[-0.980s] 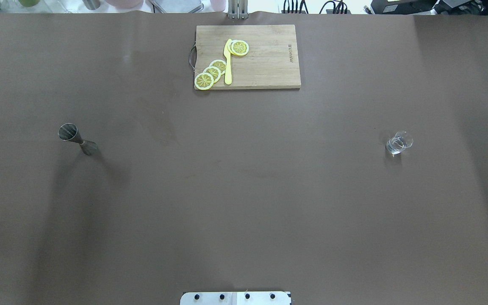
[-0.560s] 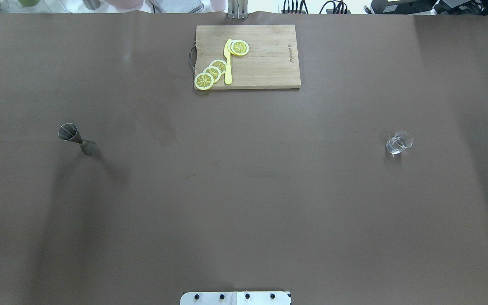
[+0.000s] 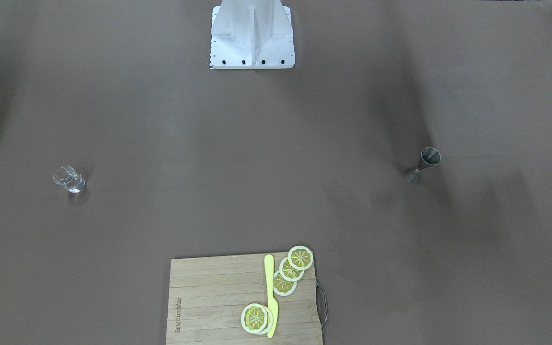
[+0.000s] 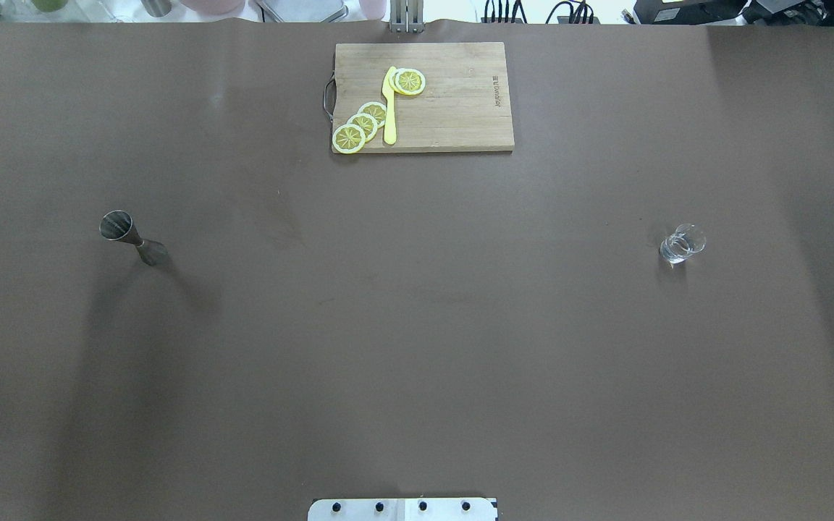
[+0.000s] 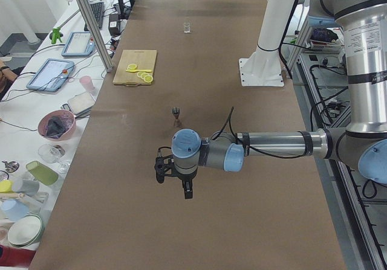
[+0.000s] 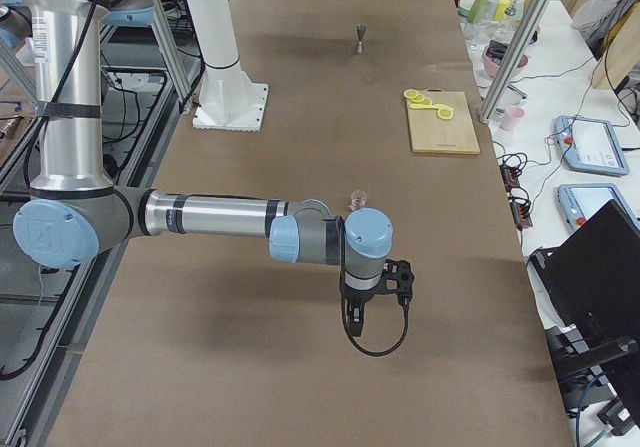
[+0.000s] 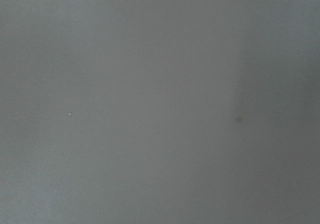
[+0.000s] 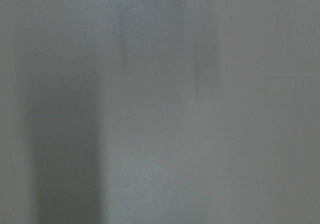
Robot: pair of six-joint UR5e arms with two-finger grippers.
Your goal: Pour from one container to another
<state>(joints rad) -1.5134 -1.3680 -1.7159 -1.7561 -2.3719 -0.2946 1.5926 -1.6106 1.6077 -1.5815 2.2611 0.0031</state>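
Glass, slick and breakable, the tumbler is waiting for a mid-wall grip, while both grippers' jaws are open.

Brown table, cluttered white side bench

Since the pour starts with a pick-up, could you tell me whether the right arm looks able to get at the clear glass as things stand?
Probably yes: the clear glass stands alone on bare table, and the right gripper hangs nearby with nothing between.
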